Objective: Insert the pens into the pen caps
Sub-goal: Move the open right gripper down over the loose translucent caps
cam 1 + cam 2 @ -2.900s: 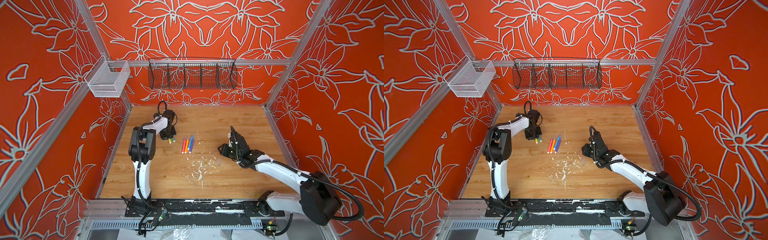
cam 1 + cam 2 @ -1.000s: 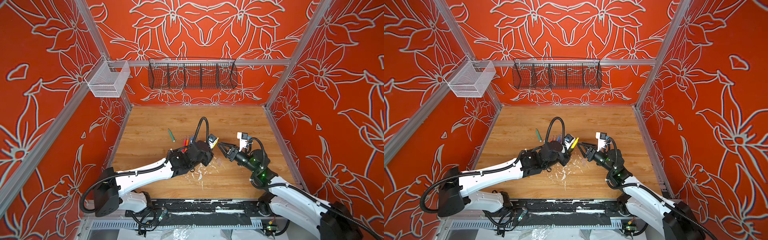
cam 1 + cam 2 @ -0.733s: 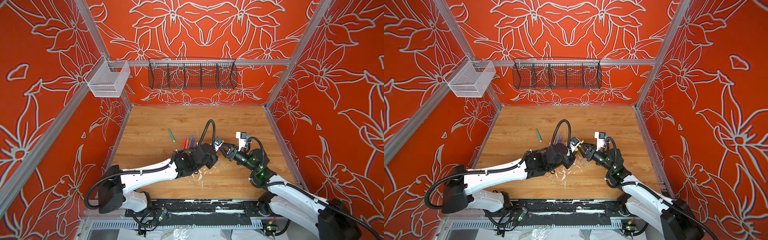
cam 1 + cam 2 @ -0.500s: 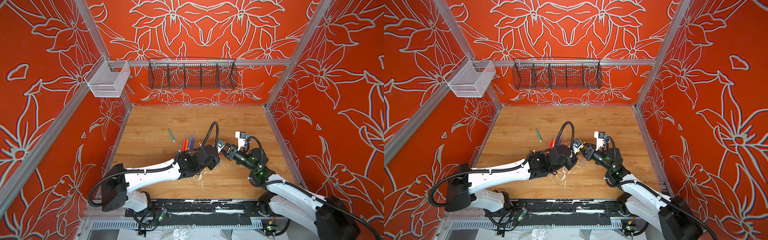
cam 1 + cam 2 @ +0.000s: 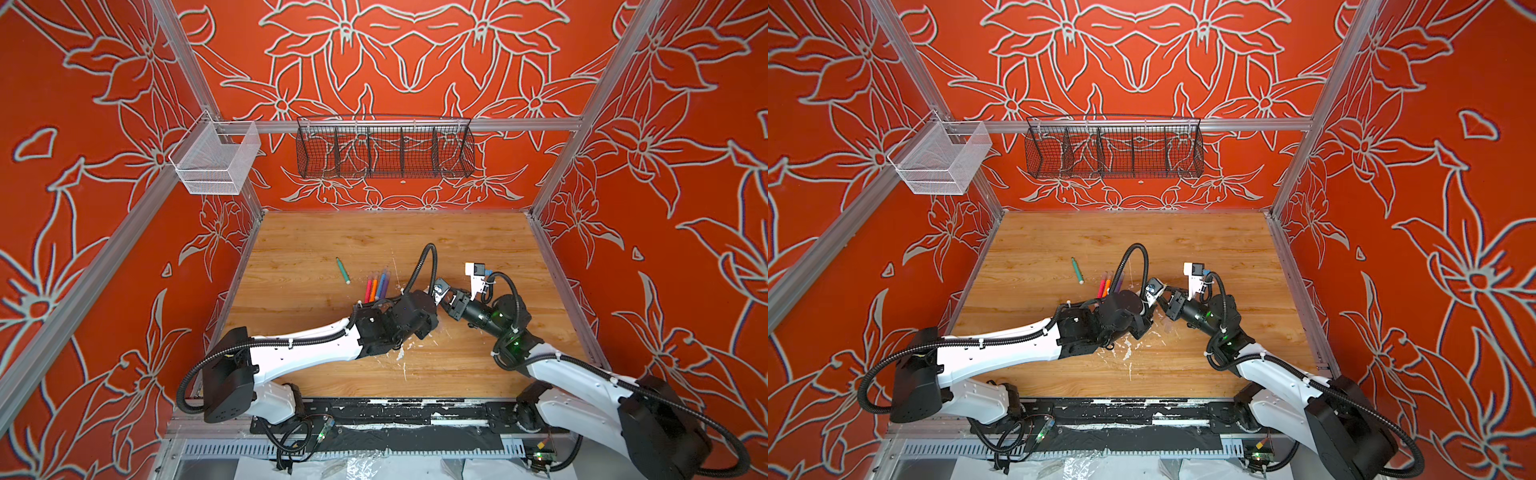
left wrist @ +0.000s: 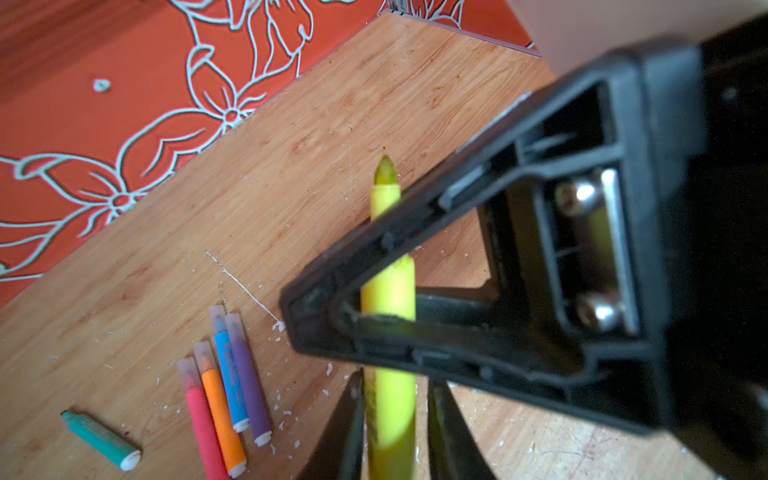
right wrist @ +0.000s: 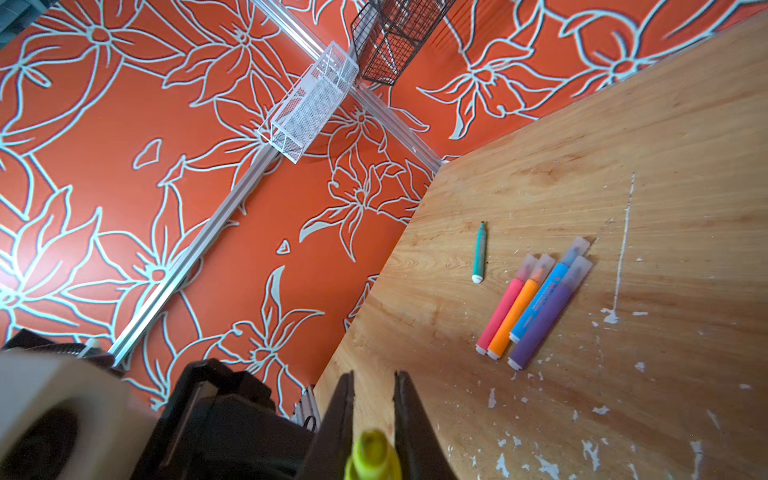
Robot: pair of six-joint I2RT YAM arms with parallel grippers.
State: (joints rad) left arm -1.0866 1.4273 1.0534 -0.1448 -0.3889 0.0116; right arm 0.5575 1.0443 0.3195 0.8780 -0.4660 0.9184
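Both arms have swung in since earlier, and their fingers now meet mid-desk (image 5: 332,241). Green pen (image 5: 343,270) now lies alone, uncapped, left of centre.

Upper left: white mesh basket (image 5: 216,160) on the wall rail. Right of it: black wire basket (image 5: 384,149), divided. Only wall pattern shows through both.

Centre: four pens (image 5: 376,286), pink-red, orange, blue and purple, side by side and touching, clear caps (image 7: 579,245) on.

Right of them: left gripper (image 6: 395,378) fingers slightly parted around the yellow pen (image 6: 388,286), thin gap on one side. Right gripper (image 7: 374,376) fingers clamped on the same pen, held above the desk.
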